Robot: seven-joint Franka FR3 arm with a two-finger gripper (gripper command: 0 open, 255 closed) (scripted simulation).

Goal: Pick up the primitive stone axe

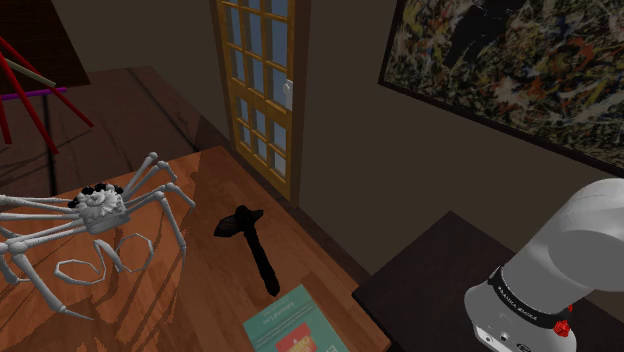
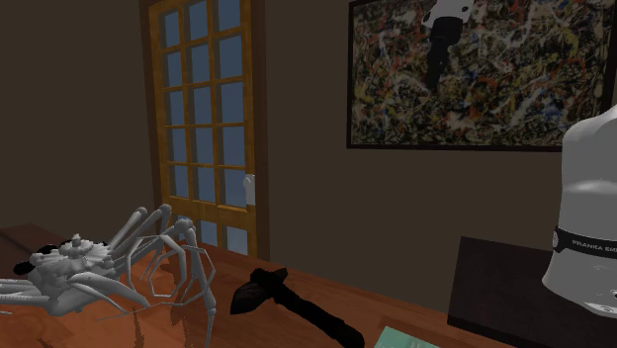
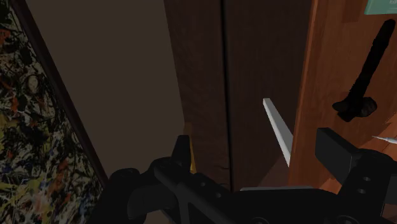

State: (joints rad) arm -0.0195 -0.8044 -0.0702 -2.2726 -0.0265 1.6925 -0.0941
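Note:
The stone axe (image 1: 250, 245) is all black, with a stubby head and a long handle. It lies flat on the reddish wooden table (image 1: 200, 310), between a white crab figure and a teal book. In the second exterior view the axe (image 2: 292, 302) lies near the table's near edge. My gripper (image 3: 256, 145) is open with nothing between its black fingers (image 3: 336, 153). It hangs high above the floor beside the table, and the axe (image 3: 366, 76) lies well off to one side of it. The hand (image 2: 442, 40) shows at the second exterior view's top, before the painting.
A large white crab figure (image 1: 95, 215) with long legs takes up the table's left part in the shoulder view. A teal book (image 1: 295, 325) lies by the axe handle's end. A yellow glazed door (image 1: 262, 90), a framed painting (image 2: 475, 74) and the dark stand (image 1: 440, 290) surround the table.

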